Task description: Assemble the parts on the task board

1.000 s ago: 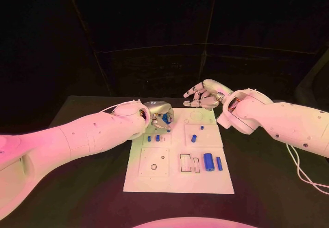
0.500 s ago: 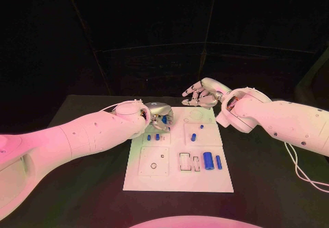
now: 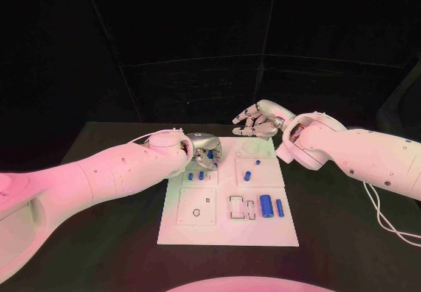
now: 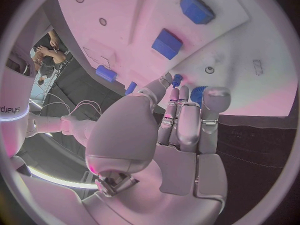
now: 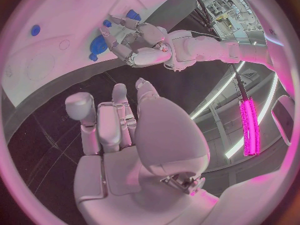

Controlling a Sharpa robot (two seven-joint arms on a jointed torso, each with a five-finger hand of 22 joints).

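Fingers (image 4: pixel 210 105) of the left hand (image 3: pixel 204 149) curl down over the far left corner of the white board (image 3: pixel 230 231), their tips close around a small blue part (image 3: pixel 210 154) there; whether they actually pinch it cannot be told. The right hand (image 3: pixel 257 121) hovers just past the board's far edge, above the black counter (image 3: pixel 342 243), with its fingers (image 5: pixel 119 97) loosely bent, apart and holding nothing.

On the board, two short blue pegs (image 3: pixel 196 176) stand side by side just near of the left hand. A blue piece (image 3: pixel 248 177) lies right of them, with a smaller one (image 3: pixel 259 163) beyond it. Nearer the robot, a thick blue cylinder (image 3: pixel 266 207) and a thin blue rod (image 3: pixel 280 208) lie side by side, right of some rectangular slots (image 3: pixel 243 207).
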